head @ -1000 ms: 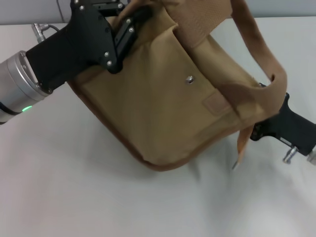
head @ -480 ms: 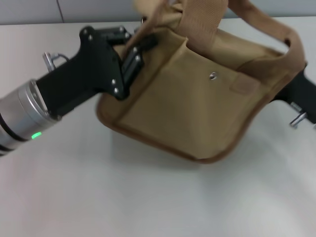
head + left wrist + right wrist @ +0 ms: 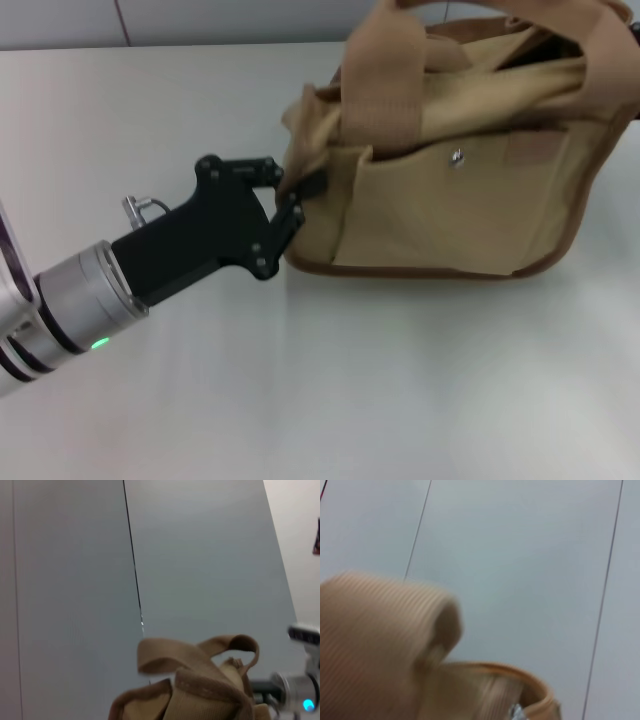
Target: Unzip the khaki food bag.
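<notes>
The khaki food bag stands upright on the table at the back right, its front pocket with the silver snap facing me and its webbing handles raised. At the bag's left end, my left gripper is shut on the fabric. The top opening is dark and the zipper is not plainly visible in the head view. The left wrist view shows the bag's top and handles with my right arm behind them. One handle fills the lower left of the right wrist view, with a silver bit at the bag's rim.
The white table spreads wide in front of and left of the bag. A grey panelled wall stands behind. The bag's right end reaches the head view's right edge.
The bag has swung from a tilt to upright and shifted right. My left gripper has dropped lower with the bag's end in it. The right arm has almost left the head view.
</notes>
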{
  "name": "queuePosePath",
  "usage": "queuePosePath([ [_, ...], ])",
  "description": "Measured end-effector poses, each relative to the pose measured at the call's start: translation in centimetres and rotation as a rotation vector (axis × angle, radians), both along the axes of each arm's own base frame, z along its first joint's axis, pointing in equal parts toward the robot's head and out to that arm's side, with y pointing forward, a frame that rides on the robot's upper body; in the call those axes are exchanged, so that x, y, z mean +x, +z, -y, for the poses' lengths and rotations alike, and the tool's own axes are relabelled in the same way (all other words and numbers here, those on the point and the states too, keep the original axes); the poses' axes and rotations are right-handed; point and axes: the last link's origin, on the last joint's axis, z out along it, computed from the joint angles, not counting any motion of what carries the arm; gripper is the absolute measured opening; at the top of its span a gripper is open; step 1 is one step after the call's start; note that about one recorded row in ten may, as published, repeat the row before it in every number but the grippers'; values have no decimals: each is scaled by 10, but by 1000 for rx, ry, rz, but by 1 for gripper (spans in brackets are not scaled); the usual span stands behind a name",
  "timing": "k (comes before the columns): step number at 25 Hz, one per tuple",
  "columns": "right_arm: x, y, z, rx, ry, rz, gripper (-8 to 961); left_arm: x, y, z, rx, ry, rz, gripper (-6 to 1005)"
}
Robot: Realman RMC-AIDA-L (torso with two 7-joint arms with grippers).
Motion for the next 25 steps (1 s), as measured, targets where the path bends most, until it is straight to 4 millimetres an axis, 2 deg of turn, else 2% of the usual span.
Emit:
queuePosePath([
  [3, -1, 4, -1, 35, 2, -16, 111, -6, -3, 4, -7, 9, -28, 70],
  [6, 1, 7, 6, 38, 13, -27, 221, -12, -1, 10, 2, 29, -21, 70],
  [9, 9, 9, 20, 40, 7, -56, 336, -15, -1, 14, 1, 42, -14, 185],
  [16, 42, 8, 58, 15, -113, -116, 611, -20, 13, 23, 24, 22, 27, 466],
  [22, 66, 8, 95, 8, -202, -169, 739, -17, 24, 20, -13, 3, 55, 612],
  [25, 70, 15, 120, 68, -206, -266, 803, -14, 27, 22, -69, -23, 57, 676],
])
